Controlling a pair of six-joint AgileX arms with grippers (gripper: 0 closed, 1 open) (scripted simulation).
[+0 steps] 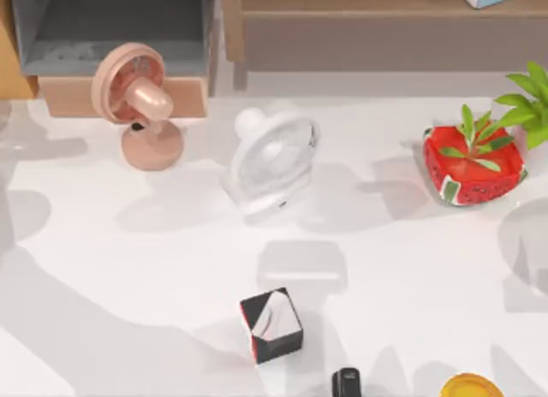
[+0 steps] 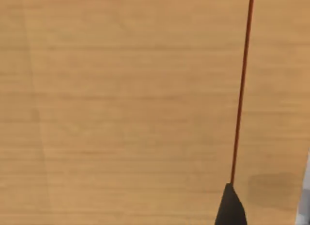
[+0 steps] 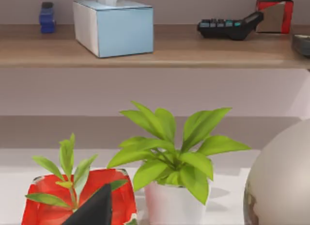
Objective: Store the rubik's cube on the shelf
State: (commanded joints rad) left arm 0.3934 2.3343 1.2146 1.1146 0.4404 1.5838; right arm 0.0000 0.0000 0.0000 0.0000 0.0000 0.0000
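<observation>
At the left of the top view, a grey cabinet [image 1: 111,29] is standing at the back edge of the surface [image 1: 128,269], and a pink fan [image 1: 137,102] is standing just in front of it. The left gripper [image 2: 230,208] is hanging very close to a plain panel of light wood [image 2: 121,108]. Whether it is spread or pressed together cannot be told.

Toward the middle, a white fan [image 1: 270,157] is standing. Nearer the front edge, a black cube [image 1: 272,326] with a white and red pattern is resting. Where the rubik's cube is lying cannot be told from these views.

The shelf [image 1: 377,33] is running along the back from the middle to the right, with its long side going left to right. A tissue box [image 3: 114,26], a calculator [image 3: 227,26] and a red and black box [image 3: 274,15] are already sitting on its board. A red watermelon pot [image 1: 471,166] and a green plant [image 3: 174,157] are standing in front of it.

The right gripper [image 3: 97,208] is hovering low in front of these two pots and is facing the shelf. Its state also cannot be told. The right arm seems the nearer one to the shelf, so the storing move probably belongs to it, and the plants are lying in its way.
</observation>
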